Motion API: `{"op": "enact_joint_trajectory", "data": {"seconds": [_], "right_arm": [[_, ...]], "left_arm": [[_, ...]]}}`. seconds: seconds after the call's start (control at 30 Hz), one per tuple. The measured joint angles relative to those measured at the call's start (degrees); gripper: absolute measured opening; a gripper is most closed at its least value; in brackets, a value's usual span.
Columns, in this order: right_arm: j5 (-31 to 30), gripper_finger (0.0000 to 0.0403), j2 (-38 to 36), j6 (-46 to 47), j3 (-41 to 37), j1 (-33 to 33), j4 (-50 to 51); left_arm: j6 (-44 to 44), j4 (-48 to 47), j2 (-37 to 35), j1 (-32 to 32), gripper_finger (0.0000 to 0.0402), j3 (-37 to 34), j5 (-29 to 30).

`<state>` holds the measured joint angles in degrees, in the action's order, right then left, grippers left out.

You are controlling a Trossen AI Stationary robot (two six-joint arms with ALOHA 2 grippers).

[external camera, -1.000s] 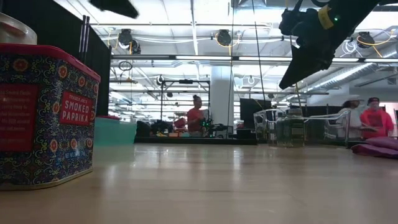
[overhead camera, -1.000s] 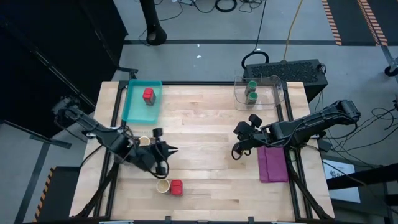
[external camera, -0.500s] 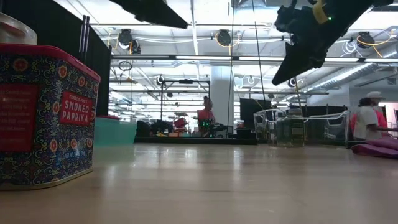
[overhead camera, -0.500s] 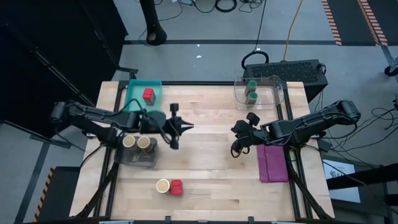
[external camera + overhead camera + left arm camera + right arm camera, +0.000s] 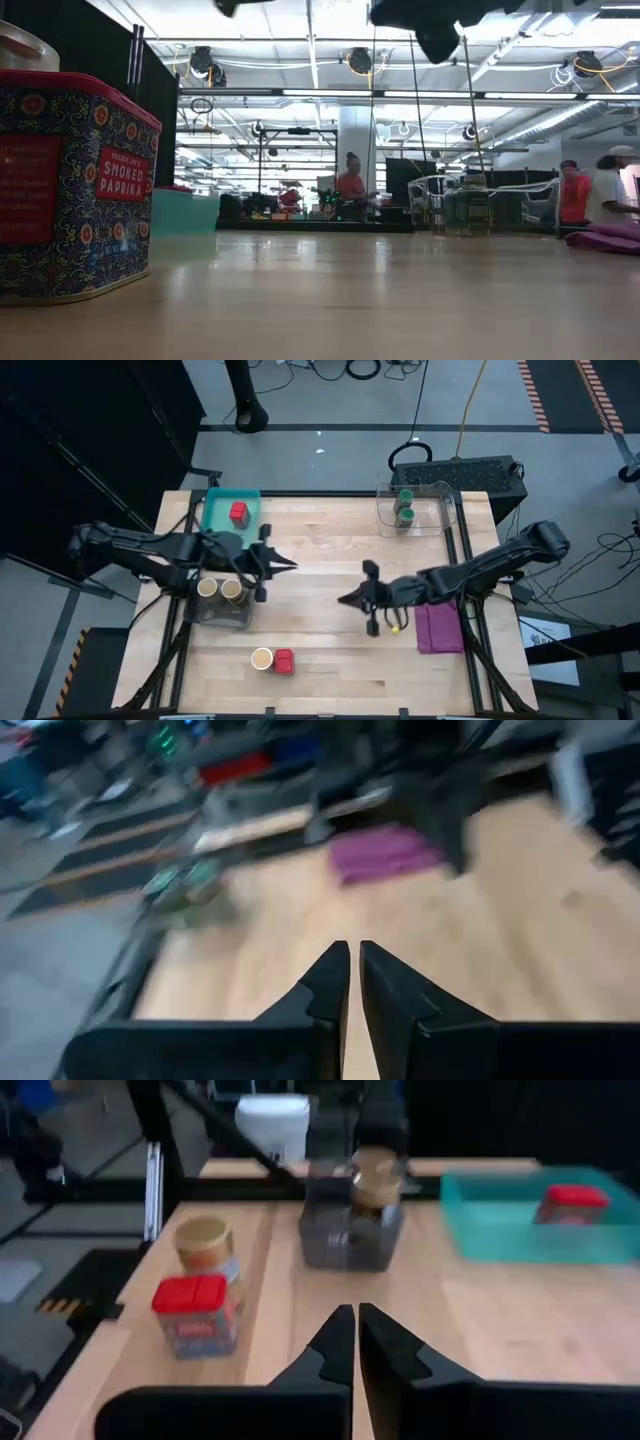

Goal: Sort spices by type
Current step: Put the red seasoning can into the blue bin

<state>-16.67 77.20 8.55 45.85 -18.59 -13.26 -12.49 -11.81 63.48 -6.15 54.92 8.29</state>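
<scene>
Above the table (image 5: 320,660), both arms' jaws are closed, empty.

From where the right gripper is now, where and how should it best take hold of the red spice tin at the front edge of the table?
Grip the red tin on its two flat side walls below the lid, coming straight down from above. It stands upright and blocky, and the tan jar sits tight against one side, so the fingers should probably close across the free faces. The right gripper, shut, must open first.
</scene>
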Motion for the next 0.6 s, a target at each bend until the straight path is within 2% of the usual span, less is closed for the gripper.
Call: {"op": "enact_joint_trajectory", "data": {"seconds": [0.07, 0.13, 0.3, 0.43, 0.53, 0.6], "right_arm": [[-1.24, 0.0, 3.85, 2.16, 3.02, -0.8, 0.85], [-1.28, 0.0, 7.56, 3.9, 7.55, -0.92, 3.52], [-1.22, 0.0, 16.31, 4.44, 22.94, -0.74, 13.38], [-1.14, 0.0, 21.4, 9.47, 34.79, -0.59, 27.33], [-1.02, 0.0, 24.28, 14.53, 40.41, -0.95, 36.32], [-0.99, 0.0, 25.87, 17.15, 42.12, -1.03, 36.71]], "left_arm": [[0.01, -4.51, -2.76, -0.98, 0.0036, -0.73, 4.29], [0.03, -7.08, -4.85, -1.85, 0.0036, -1.65, 6.0], [0.56, -11.0, -9.01, -4.6, 0.0036, -3.1, 5.64], [5.04, -15.66, -10.85, -8.53, 0.0036, -3.98, 3.67], [7.57, -15.33, -11.61, -11.5, 0.0036, -3.94, 3.9], [7.55, -15.43, -11.65, -12.96, 0.0036, -3.95, 3.97]]}}
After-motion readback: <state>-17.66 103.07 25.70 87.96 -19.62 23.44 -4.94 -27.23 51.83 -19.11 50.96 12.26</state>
